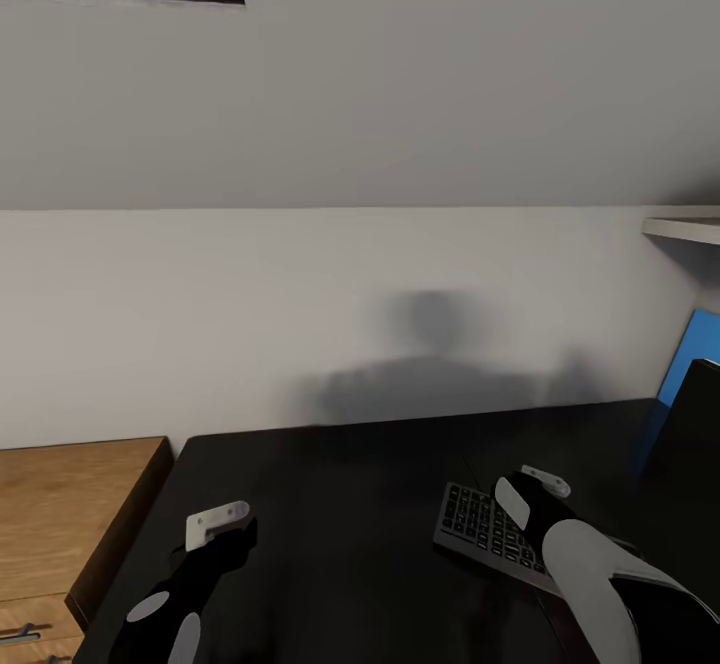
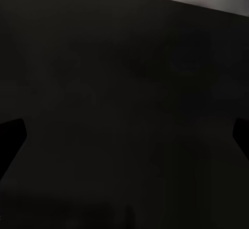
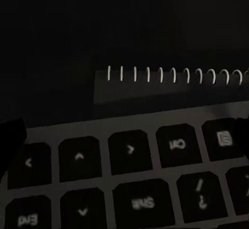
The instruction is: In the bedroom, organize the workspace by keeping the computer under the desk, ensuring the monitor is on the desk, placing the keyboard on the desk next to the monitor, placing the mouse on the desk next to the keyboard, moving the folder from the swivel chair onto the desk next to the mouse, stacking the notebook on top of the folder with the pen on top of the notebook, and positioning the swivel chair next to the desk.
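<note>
Head view: keyboard flat on black desk, half hidden under right gripper. Left wrist view: just dark desk top, left fingers wide apart. Right wrist view: blurry keys close up, spiral-bound notebook behind; grip hard to tell.

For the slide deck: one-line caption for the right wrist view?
Right wrist camera close over the keyboard arrow keys, a spiral-bound notebook just beyond on the dark desk.

The long counter is matte black; the flat keyboard has dark keys with pale legends and a grey rim; the wooden drawer unit is honey-brown; the back panel is bright blue.
</note>
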You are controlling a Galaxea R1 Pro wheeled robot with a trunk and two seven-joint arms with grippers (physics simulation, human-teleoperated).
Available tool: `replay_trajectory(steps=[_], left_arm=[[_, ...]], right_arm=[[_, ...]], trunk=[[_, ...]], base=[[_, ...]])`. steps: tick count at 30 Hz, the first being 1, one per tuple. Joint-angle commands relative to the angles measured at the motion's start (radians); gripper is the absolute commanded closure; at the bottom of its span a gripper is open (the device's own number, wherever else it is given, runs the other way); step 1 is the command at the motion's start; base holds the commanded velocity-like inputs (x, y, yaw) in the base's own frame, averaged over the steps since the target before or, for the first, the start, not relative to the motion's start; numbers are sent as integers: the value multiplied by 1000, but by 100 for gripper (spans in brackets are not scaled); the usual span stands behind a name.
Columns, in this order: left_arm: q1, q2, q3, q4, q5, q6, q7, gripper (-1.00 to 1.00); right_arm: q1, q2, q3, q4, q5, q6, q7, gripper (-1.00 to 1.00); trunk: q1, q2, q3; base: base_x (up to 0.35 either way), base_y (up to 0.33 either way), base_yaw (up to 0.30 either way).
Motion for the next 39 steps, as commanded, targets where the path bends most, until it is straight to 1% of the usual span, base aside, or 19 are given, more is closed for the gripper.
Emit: replay_trajectory(steps=[1,19,25,32,39], left_arm=[[-1,0,0,-1,11,4,7,-100],[-1,3,7,0,12,4,6,-100],[-1,4,5,0,11,4,6,-100],[-1,4,5,0,11,4,6,-100],[-1,4,5,0,11,4,6,-100]], right_arm=[[0,0,-6,17,-14,3,-3,-100],[0,3,-3,16,-14,-7,-2,-100],[0,6,-1,15,-14,-13,-2,-100],[0,9,0,15,-13,-13,-2,-100],[0,12,0,15,-13,-14,-2,-100]], trunk=[[0,-1,-2],[0,-1,-2],[0,-1,-2],[0,-1,-2],[0,-1,-2]], base=[[0,0,0],[0,2,0],[0,218,0],[0,62,0],[0,158,0]])
